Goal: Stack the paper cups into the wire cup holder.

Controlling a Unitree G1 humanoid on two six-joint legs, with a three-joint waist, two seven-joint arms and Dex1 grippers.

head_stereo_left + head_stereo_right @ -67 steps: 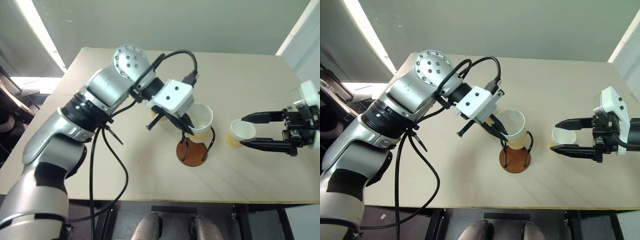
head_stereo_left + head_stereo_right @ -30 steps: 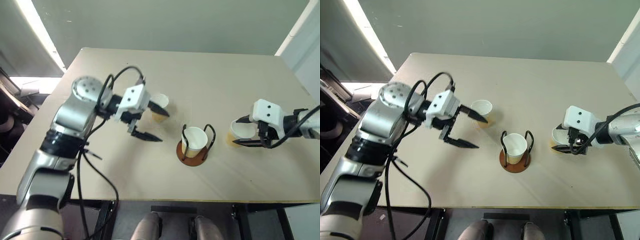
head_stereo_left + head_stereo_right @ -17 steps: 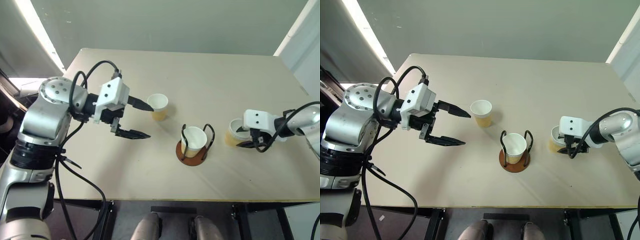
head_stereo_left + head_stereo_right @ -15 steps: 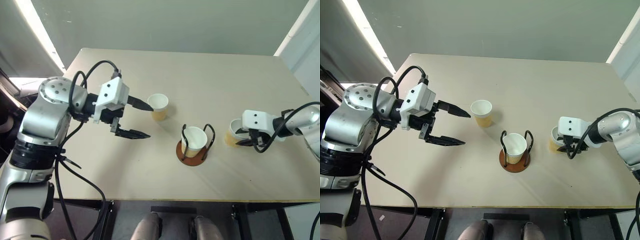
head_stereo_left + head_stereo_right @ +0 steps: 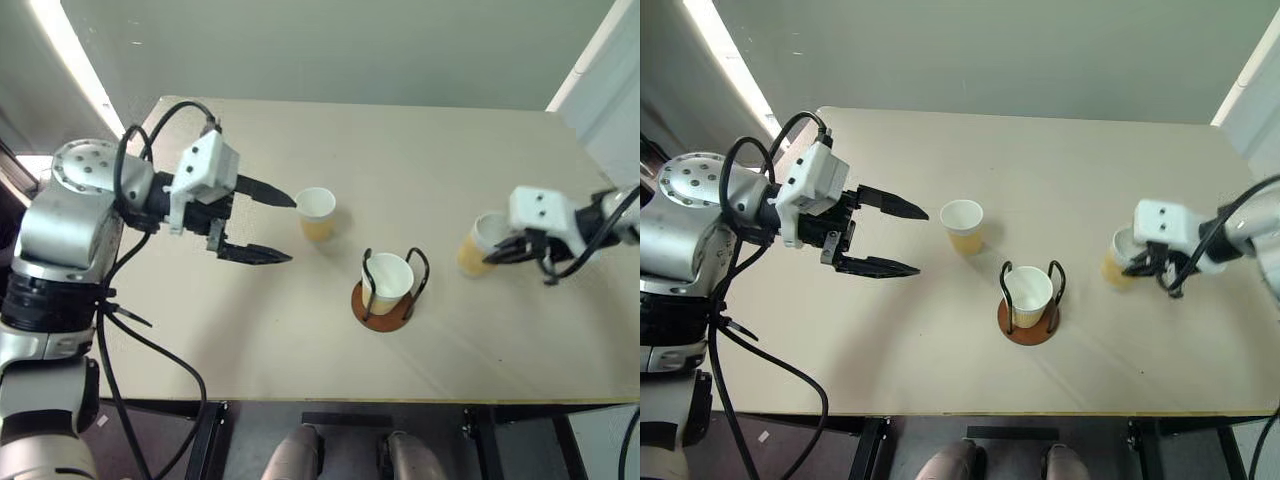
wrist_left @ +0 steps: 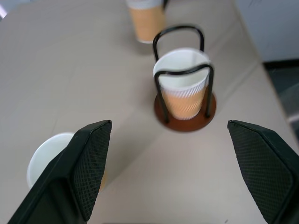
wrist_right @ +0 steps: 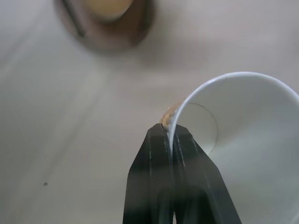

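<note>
Surface: a pale beige table [image 5: 420, 150] stood against a grey-green wall, with one bright strip of light along the left side.
Cups, count: three paper cups were in view, all alike, white inside and tan lower outside.
Cup one: it sat upright inside the wire cup holder [image 5: 385, 300], near the table's middle front.
Holder, count: one, with a round reddish-brown base and two black wire loops rising on either side of the seated cup [image 5: 388, 280].
Cup two: the free cup [image 5: 317, 210] stood upright on the table behind and to the left of the holder, apart from it.
Cup three: the held cup [image 5: 1121, 255] was at the right side of the table, well apart from the holder.
Right gripper: the right gripper [image 7: 170, 135] was pinched tight on the rim of the held cup, one finger inside the wall and one outside.
Left gripper: the left gripper [image 5: 268, 222] hung over the left part of the table with both black fingers spread wide and nothing between them; its upper fingertip was just beside the free cup.
</note>
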